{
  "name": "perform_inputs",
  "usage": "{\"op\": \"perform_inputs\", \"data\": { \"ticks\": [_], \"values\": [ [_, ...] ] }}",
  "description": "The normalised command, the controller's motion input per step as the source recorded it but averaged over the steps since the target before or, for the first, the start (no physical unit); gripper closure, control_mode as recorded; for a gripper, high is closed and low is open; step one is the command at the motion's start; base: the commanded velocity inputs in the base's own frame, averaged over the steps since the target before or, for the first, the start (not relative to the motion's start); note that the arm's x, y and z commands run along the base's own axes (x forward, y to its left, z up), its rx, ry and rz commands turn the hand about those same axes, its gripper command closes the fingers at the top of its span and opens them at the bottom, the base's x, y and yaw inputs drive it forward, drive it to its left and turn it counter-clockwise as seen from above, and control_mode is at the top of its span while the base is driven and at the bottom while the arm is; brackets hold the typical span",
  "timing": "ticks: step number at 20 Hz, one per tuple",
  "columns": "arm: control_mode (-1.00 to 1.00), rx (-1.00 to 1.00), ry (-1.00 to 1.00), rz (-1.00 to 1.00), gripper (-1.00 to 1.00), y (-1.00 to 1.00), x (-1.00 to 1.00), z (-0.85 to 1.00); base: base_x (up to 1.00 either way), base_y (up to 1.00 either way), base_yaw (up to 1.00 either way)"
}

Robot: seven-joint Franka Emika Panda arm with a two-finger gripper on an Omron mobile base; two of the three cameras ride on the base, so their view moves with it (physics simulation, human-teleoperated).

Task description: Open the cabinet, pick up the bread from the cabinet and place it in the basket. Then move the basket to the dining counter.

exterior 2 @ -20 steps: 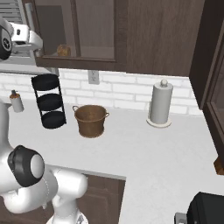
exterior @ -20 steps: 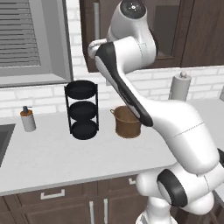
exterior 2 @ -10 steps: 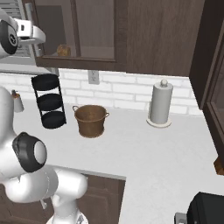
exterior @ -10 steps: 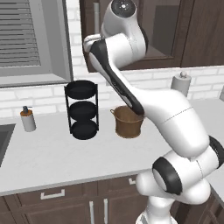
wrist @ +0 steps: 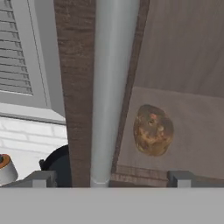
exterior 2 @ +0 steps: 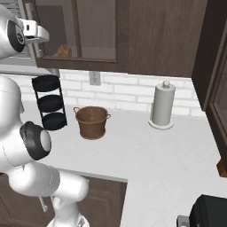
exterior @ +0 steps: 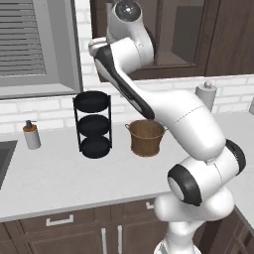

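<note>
The dark brown cabinet (exterior 2: 102, 31) hangs over the counter with its glass doors closed. In the hand view its silver bar handle (wrist: 111, 87) runs upright between my two fingertips, and my gripper (wrist: 111, 177) is open around it without pinching it. My gripper (exterior 2: 43, 34) is at the left door's edge. The bread (wrist: 153, 130), a small golden-brown loaf (exterior 2: 64, 51), lies on the shelf behind the glass. On the counter below stands the round woven basket (exterior: 147, 137) (exterior 2: 91, 122), with nothing in it. The dining counter is out of view.
A black three-tier rack (exterior: 93, 124) stands left of the basket, with a soap bottle (exterior: 32, 135) and a sink edge (exterior: 2, 154) further left. A paper towel roll (exterior 2: 162, 106) stands to the right. A window with blinds (wrist: 17, 52) adjoins the cabinet.
My hand has moved forward, up to the cabinet's left door handle. The jaws have stayed open, and the basket and bread have not moved.
</note>
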Motion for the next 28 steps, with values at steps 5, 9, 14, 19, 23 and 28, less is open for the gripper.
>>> {"op": "perform_inputs", "data": {
  "ticks": [5,9,14,19,23,28],
  "values": [
    [-1.0,0.0,0.0,-0.01,-1.0,0.1,0.48,0.0,0.0,0.0,0.0],
    [-1.0,0.0,0.0,-0.01,-1.0,0.17,0.49,0.0,0.0,0.0,0.0],
    [-1.0,0.0,0.0,-0.02,-1.0,0.2,0.5,0.0,0.0,0.0,0.0],
    [-1.0,0.0,-0.07,0.0,1.0,0.01,0.39,-0.21,0.0,0.0,0.0],
    [-1.0,0.0,-0.25,0.0,1.0,-0.2,0.17,-0.45,0.0,0.0,0.0],
    [-1.0,0.0,-0.33,0.07,1.0,-0.66,0.01,-0.53,0.0,0.0,0.0]
  ]
}}
